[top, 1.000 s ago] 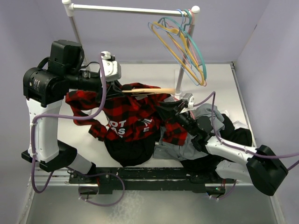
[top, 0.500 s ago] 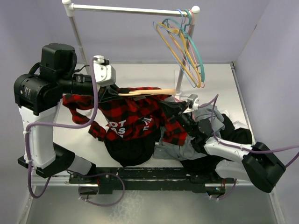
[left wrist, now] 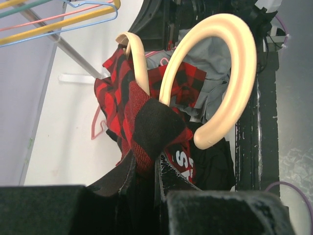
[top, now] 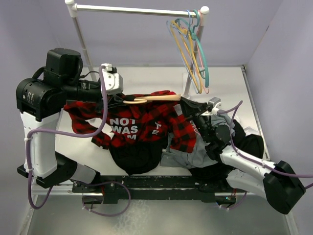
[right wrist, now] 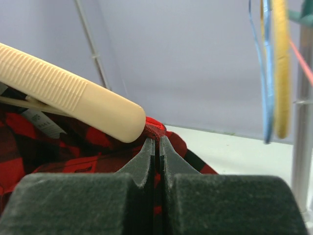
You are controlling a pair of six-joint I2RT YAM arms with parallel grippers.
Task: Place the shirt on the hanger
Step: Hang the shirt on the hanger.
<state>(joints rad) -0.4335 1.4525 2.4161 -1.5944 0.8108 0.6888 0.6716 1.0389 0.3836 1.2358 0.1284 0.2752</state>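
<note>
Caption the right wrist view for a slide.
Right jaws shut on the plaid shirt, just below the ribbed end of the beige hanger; spare hangers hang at right.

Part of the hanger [top: 161,97] is hidden inside the shirt [top: 142,117]. The shirt's white lettering [top: 128,129] folds out of sight on its right, so it seems only partly readable.

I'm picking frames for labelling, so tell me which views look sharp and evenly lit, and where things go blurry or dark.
Top external: even, soft light, the shirt sharp. Left wrist: the hanger hook crisp, left gripper dark and featureless at the bottom. Right wrist: hanger ridges clear, right gripper slightly soft, coloured hangers blurred.
</note>
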